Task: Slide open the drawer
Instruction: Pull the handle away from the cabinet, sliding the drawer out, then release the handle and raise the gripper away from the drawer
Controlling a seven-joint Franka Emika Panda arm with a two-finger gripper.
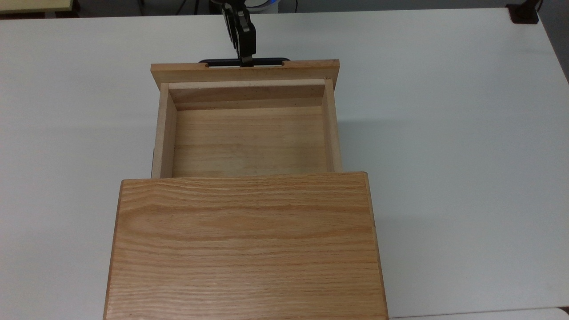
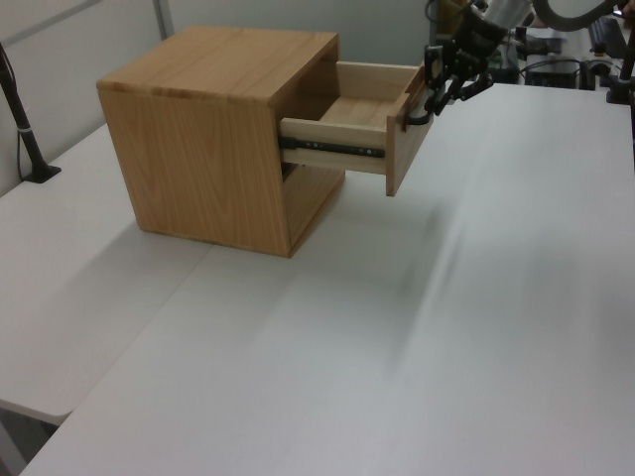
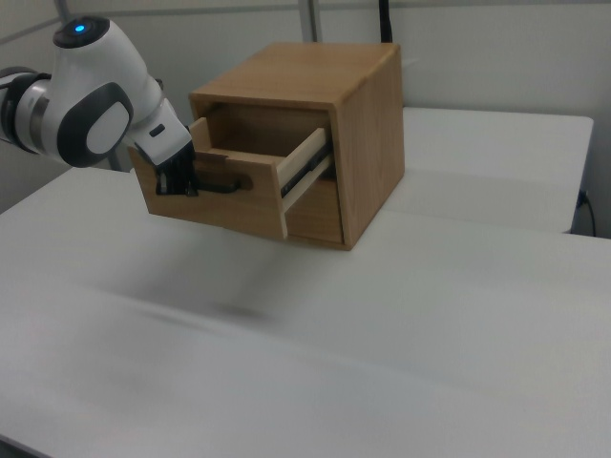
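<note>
The oak drawer [image 1: 249, 142] stands far out of the cabinet [image 1: 244, 244], its empty inside showing in the top view. Its front panel [image 2: 409, 139] carries a black bar handle [image 1: 243, 61]. My gripper [image 1: 243, 57] is shut on the middle of that handle, reaching in from the top view's upper edge. The left view has the gripper [image 2: 437, 96] at the drawer's [image 2: 357, 124] right end, with a metal slide rail [image 2: 332, 149] along its side. In the right view the gripper [image 3: 179, 183] holds the handle [image 3: 221, 183] at the drawer's [image 3: 239, 186] front.
The cabinet [image 3: 325, 134] sits on a wide white table [image 1: 444, 133]. A black post base [image 2: 35, 169] stands at the left view's left. A black clamp [image 1: 524, 13] sits at the table's far corner in the top view's upper right.
</note>
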